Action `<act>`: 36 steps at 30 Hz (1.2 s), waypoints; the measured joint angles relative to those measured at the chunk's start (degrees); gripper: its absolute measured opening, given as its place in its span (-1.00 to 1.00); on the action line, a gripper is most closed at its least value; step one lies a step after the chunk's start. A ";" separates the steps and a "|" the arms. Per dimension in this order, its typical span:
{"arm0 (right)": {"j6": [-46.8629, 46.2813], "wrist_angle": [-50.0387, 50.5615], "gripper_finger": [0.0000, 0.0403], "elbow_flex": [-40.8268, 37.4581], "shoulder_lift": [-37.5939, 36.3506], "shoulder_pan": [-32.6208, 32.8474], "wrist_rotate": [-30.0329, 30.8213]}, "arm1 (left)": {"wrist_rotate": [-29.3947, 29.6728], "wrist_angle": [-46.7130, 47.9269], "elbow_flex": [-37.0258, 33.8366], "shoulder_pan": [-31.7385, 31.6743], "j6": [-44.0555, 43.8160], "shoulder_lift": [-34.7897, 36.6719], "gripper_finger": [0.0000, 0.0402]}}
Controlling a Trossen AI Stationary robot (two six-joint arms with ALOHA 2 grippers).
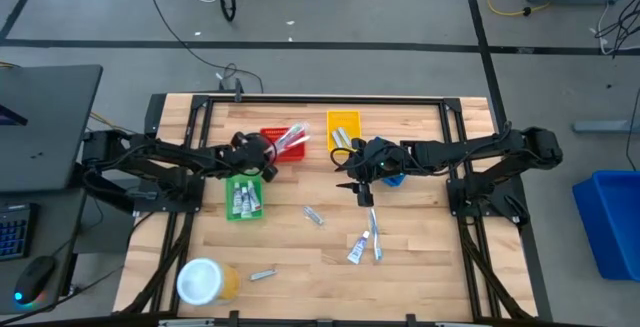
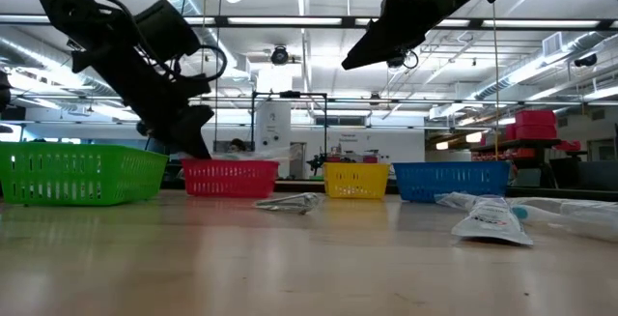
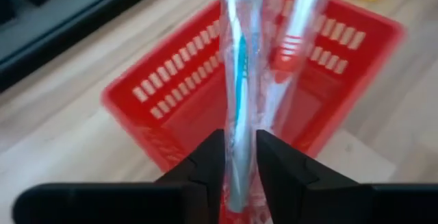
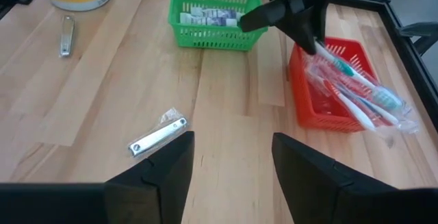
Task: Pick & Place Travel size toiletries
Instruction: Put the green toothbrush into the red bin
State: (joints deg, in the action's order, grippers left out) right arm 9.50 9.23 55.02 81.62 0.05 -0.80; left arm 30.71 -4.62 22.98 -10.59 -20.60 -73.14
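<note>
My left gripper [image 1: 268, 159] is at the left end of the red basket [image 1: 283, 145], shut on a clear-wrapped toothbrush with a teal stripe [image 3: 239, 66]. More wrapped toothbrushes [image 4: 356, 94] lie in that basket, their heads over its rim. My right gripper [image 1: 362, 192] hangs open above the table's middle with nothing between its fingers. A tube, a wrapped toothbrush, a small silver packet [image 1: 314, 215] and a silver clipper [image 1: 262, 275] lie flat on the wood. The green basket [image 1: 243, 199] holds small tubes. My left gripper pinches the wrapped toothbrush by its handle end [image 3: 239, 157] between the two fingers [image 3: 205, 162]. The fingers slant down from the table's left side, and the toothbrush runs on ahead of them, along their line. It lies over the red basket [image 3: 171, 94], beside another wrapped toothbrush [image 3: 294, 39].
A yellow basket [image 1: 343, 127] stands at the far middle, and a blue one [image 1: 392, 179] is partly under my right arm. A white-lidded jar [image 1: 205, 281] stands at the near left. Bare wood lies between the baskets and the near edge.
</note>
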 joint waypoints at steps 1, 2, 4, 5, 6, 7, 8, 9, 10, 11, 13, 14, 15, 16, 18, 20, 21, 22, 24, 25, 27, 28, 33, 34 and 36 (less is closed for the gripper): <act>0.00 0.00 0.02 0.00 0.00 -0.02 -0.02 | 0.94 0.28 0.00 0.00 0.02 0.00 -0.58; 0.00 0.00 0.01 0.00 0.00 0.00 0.00 | 1.81 0.20 0.00 0.00 0.02 0.00 -0.61; 0.00 0.00 0.01 0.00 0.00 0.00 -0.02 | 2.79 -1.43 -0.02 0.00 0.28 -0.02 -0.66; 0.00 0.00 0.01 0.00 0.00 -0.01 0.00 | 2.82 -2.86 -0.02 0.00 0.95 -0.02 -0.67; 0.00 0.00 0.02 0.00 0.00 -0.02 0.00 | 2.77 -4.12 -0.02 0.00 1.81 -0.02 -0.69; 0.00 0.00 0.02 0.00 0.00 -0.01 0.00 | 2.69 -5.38 -0.02 0.00 2.70 -0.02 -0.70; 0.00 0.00 0.02 0.00 0.00 -0.01 0.00 | 2.62 -6.79 -0.02 0.00 3.31 -0.02 -0.70; 0.00 0.00 0.02 0.00 0.00 -0.02 0.00 | 2.52 -7.90 -0.02 0.00 3.97 -0.02 -0.70; 0.00 -0.01 0.02 0.00 0.00 -0.01 0.00 | 2.34 -8.71 -0.02 -0.04 4.73 -0.02 -0.70; 0.00 0.00 0.02 0.00 0.00 -0.01 0.00 | 1.75 -9.09 -0.02 -0.20 5.64 -0.02 -0.69; 0.00 0.00 0.01 0.00 0.00 0.00 0.00 | -0.39 -8.66 -0.02 -0.86 6.45 -0.02 -0.66; 0.00 0.00 0.01 0.00 0.00 0.00 0.00 | -1.76 -7.89 -0.02 -1.28 6.44 -0.02 -0.65; 0.00 0.00 0.01 0.00 0.00 0.00 0.00 | -2.99 -6.80 -0.02 -1.69 6.18 -0.02 -0.63; 0.00 -0.02 0.01 0.00 0.00 -0.02 0.00 | -3.78 -5.53 -0.02 -2.11 5.95 -0.03 -0.61; 0.00 0.00 0.01 0.00 0.00 -0.02 -0.42 | -3.84 -3.27 -0.02 -2.91 5.18 -0.04 -0.57; 0.00 -0.02 0.01 0.00 0.00 -0.02 -1.90 | -3.35 -2.20 -0.02 -3.72 4.53 -0.04 -0.52; 0.00 -0.02 0.01 0.00 0.00 0.00 -2.71 | -3.41 -2.22 -0.02 -4.13 4.50 -0.04 -0.50; 0.00 -0.02 0.01 0.00 0.00 -0.02 -3.06 | -3.54 -2.41 -0.02 -4.43 4.48 -0.04 -0.47; 0.00 -0.02 0.00 0.00 0.00 0.00 -4.13 | -3.32 -2.98 -0.02 -4.66 4.51 -0.04 -0.42; 0.00 -0.01 0.00 0.00 0.00 0.00 -4.23 | -2.82 -3.42 -0.02 -4.68 4.82 -0.04 -0.39; 0.00 -0.02 0.00 0.00 0.00 0.00 -4.24 | -1.27 -4.98 -0.02 -4.68 6.04 -0.04 -0.34; 0.00 -0.02 0.01 0.00 0.00 0.00 -4.24 | -0.93 -6.09 -0.02 -4.68 6.26 -0.04 -0.32; 0.00 0.00 0.03 0.00 0.00 -0.01 -4.24 | -0.89 -6.92 2.09 -4.50 7.44 -0.04 -0.26; 0.00 0.00 0.03 0.00 0.00 -0.02 -4.24 | -0.88 -6.89 2.63 -4.50 8.04 -0.04 -0.25; 0.00 0.00 0.04 0.00 0.00 -0.02 -4.24 | -0.90 -6.93 3.55 -4.56 9.50 -0.04 -0.25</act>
State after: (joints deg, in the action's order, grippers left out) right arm 9.50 9.23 55.02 81.62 0.04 -5.04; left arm 29.80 -11.55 26.53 -15.15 -11.09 -73.19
